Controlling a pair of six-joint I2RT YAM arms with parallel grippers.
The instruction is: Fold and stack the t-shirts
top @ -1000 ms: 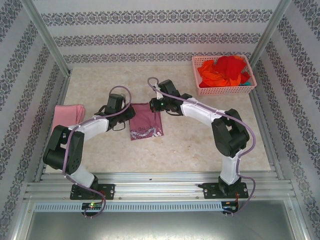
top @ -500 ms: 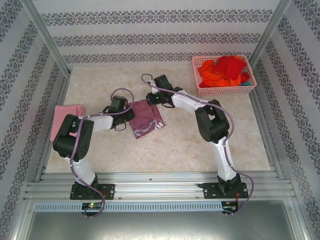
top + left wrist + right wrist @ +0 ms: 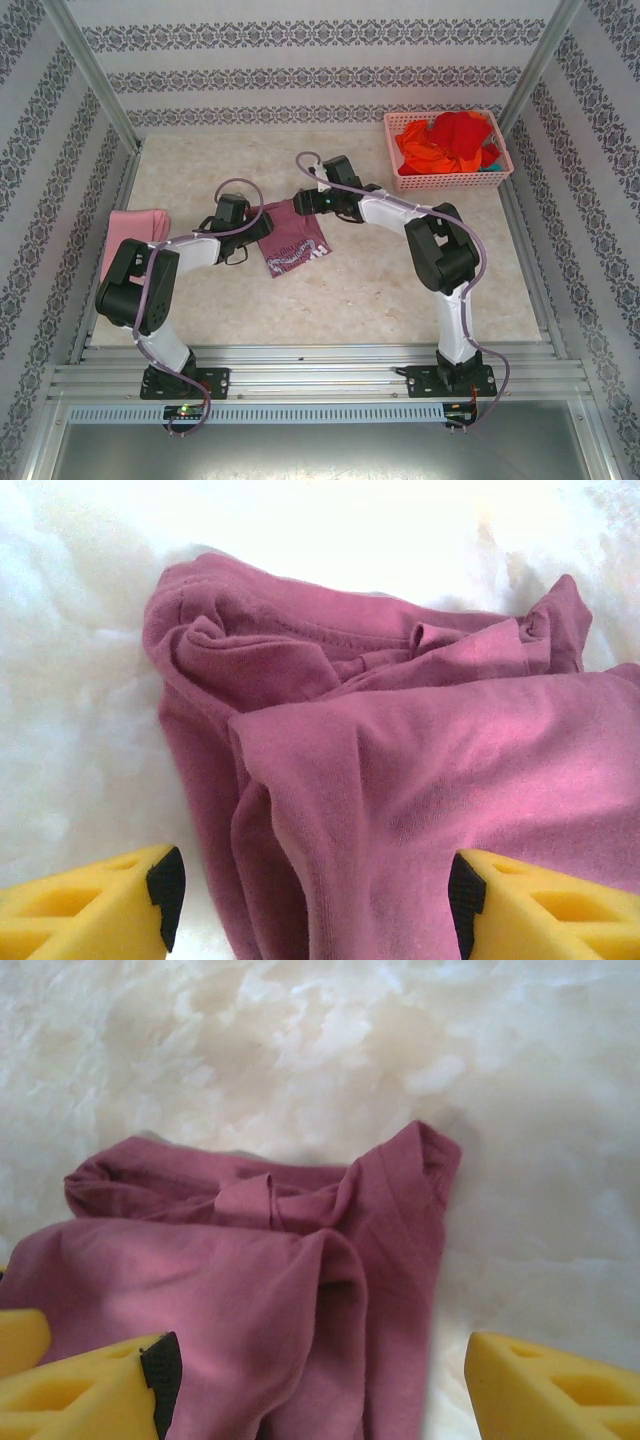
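The dusty mauve t-shirt (image 3: 293,240) lies rumpled and partly folded on the table's middle, its printed lower edge toward me. My left gripper (image 3: 256,228) sits at its left edge and my right gripper (image 3: 301,204) at its far edge. In the left wrist view the shirt (image 3: 400,750) spreads between the wide-apart yellow fingers (image 3: 90,905), so that gripper (image 3: 310,910) is open and holds nothing. In the right wrist view my right gripper (image 3: 315,1390) is open too, above the shirt's (image 3: 250,1280) bunched fold. A folded light pink t-shirt (image 3: 135,235) lies at the far left.
A pink lattice basket (image 3: 445,182) at the back right holds bright red (image 3: 462,133) and orange (image 3: 420,150) shirts. Metal frame posts and patterned walls enclose the marble-look table (image 3: 380,280). Bare tabletop lies in front of the mauve shirt.
Both grippers have gone from shut to open and let go of the mauve shirt. The shirt now lies turned and rumpled. The right arm has lowered slightly.
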